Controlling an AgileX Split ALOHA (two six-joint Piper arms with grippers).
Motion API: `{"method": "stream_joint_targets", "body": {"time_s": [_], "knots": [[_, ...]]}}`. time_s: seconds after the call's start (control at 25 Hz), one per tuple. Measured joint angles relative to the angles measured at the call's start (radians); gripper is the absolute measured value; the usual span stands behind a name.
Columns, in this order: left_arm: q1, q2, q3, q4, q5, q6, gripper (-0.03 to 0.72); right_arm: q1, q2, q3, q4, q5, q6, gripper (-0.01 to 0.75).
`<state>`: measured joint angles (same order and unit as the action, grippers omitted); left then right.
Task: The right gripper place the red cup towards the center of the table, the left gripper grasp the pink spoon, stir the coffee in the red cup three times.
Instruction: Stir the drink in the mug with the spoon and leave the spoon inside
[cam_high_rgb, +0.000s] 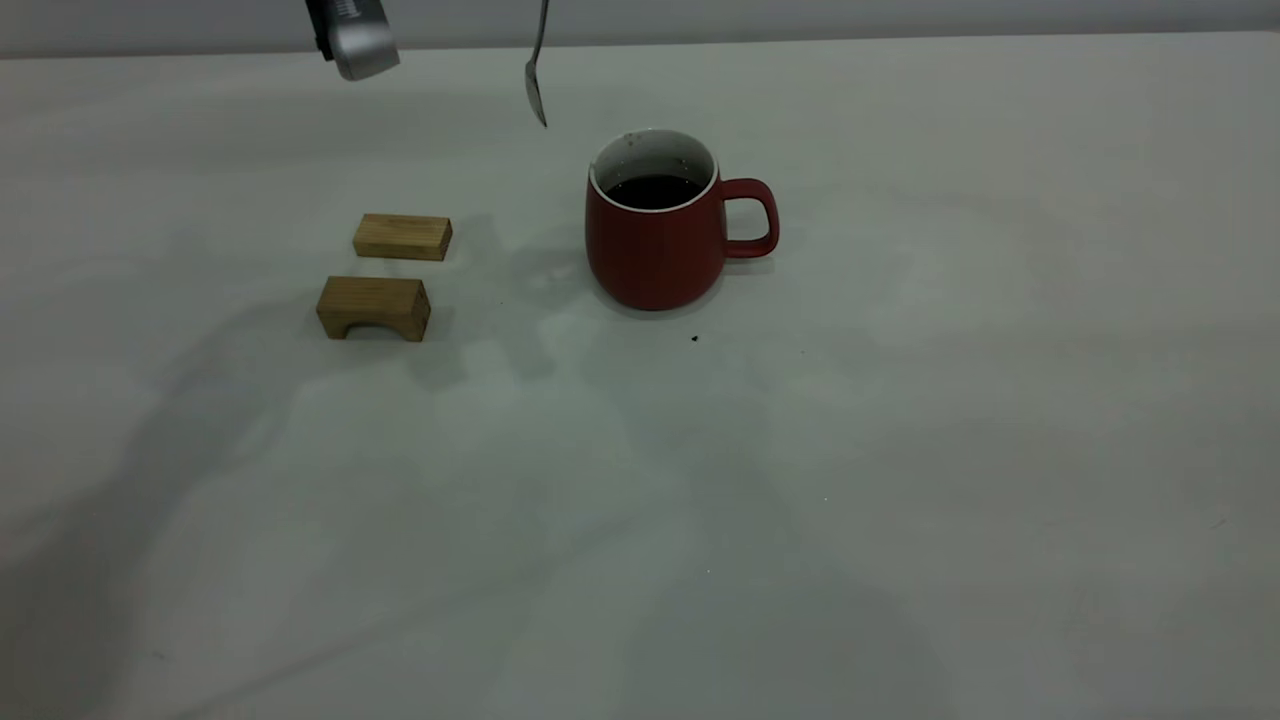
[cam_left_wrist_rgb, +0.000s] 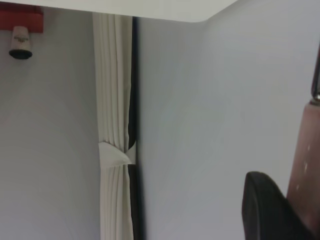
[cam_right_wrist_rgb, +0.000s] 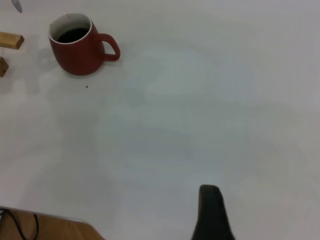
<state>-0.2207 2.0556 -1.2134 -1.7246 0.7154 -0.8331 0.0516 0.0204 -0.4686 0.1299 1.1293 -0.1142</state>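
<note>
Below the left gripper (cam_left_wrist_rgb: 300, 200), clamped on the pink spoon (cam_high_rgb: 537, 70), the red cup (cam_high_rgb: 655, 235) of coffee (cam_high_rgb: 655, 190) is set slightly aside. Stirring is pending: lowering into the liquid is required. Right gripper's width cannot be told.

Left gripper (cam_high_rgb: 352, 35): silver-grey cylindrical housing w/ black trim showing. Right gripper (cam_right_wrist_rgb: 212, 212): one black rounded finger showing.
</note>
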Motion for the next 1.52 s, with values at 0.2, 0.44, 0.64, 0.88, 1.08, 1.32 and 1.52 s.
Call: {"method": "stream_joint_targets", "body": {"time_s": [0.2,0.44,0.64,0.88,1.08,1.32,1.52], "knots": [[-0.022,0.000,0.000,-0.001,-0.040,-0.011,0.147,0.000,0.000,0.000,0.000,0.000,0.000,0.586],[-0.059,0.089,-0.103,-0.005,-0.061,-0.027,0.147,0.000,0.000,0.000,0.000,0.000,0.000,0.586],[-0.069,0.198,-0.162,-0.006,-0.051,-0.028,0.147,0.000,0.000,0.000,0.000,0.000,0.000,0.586],[-0.070,0.297,-0.191,-0.008,-0.012,-0.030,0.147,0.000,0.000,0.000,0.000,0.000,0.000,0.586],[-0.067,0.339,-0.191,-0.009,-0.004,-0.045,0.147,0.000,0.000,0.000,0.000,0.000,0.000,0.586],[-0.049,0.344,-0.205,-0.011,-0.085,-0.046,0.147,0.000,0.000,0.000,0.000,0.000,0.000,0.586],[-0.069,0.420,-0.342,-0.011,-0.092,-0.046,0.147,0.000,0.000,0.000,0.000,0.000,0.000,0.586]]}}
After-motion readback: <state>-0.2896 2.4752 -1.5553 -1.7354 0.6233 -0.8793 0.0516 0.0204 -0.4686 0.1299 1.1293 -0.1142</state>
